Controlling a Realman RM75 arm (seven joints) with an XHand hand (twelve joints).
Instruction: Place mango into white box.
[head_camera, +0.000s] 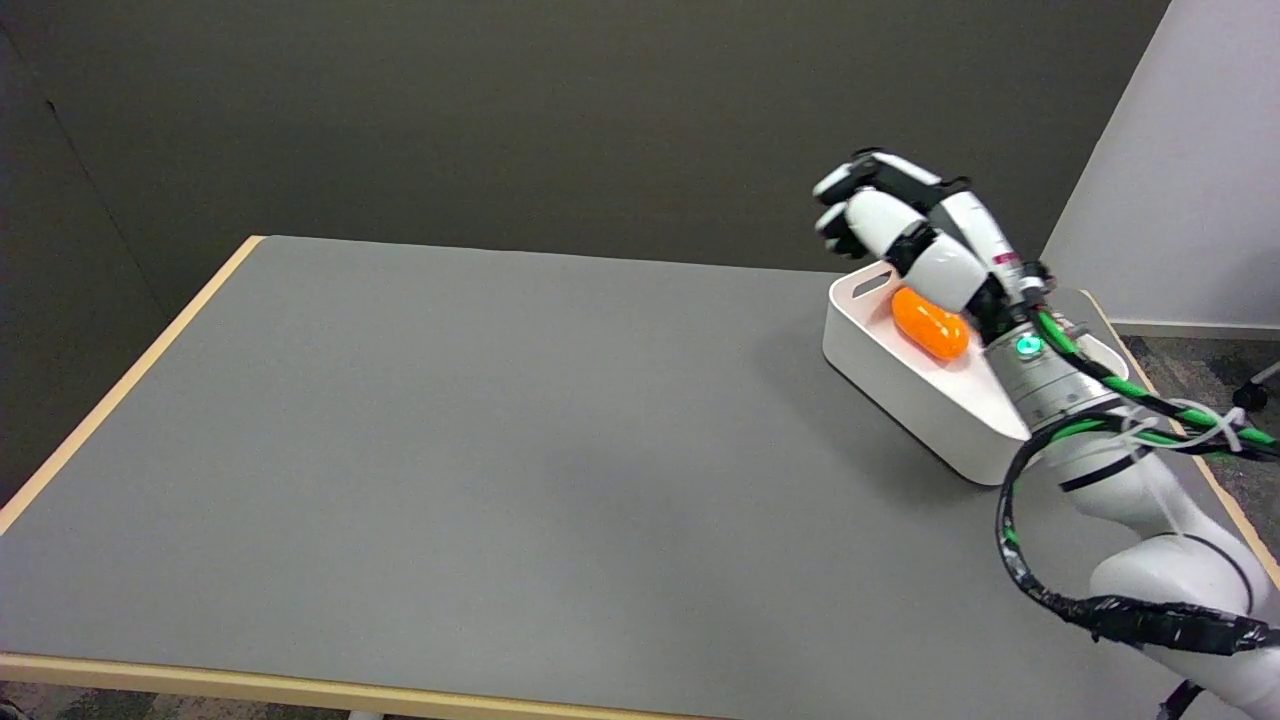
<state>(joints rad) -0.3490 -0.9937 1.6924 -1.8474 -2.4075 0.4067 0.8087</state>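
An orange mango (930, 324) lies inside the white box (900, 375) at the table's far right. My right hand (905, 232) hovers above the box's far part, just over the mango, fingers spread apart and holding nothing. The hand and wrist hide part of the box's right side and part of the mango.
The grey table (480, 430) with a pale wooden edge stretches left and toward the camera. Its right edge runs close behind the box. My right arm (1130, 520), wrapped in green and black cables, crosses the lower right corner. A dark wall stands behind.
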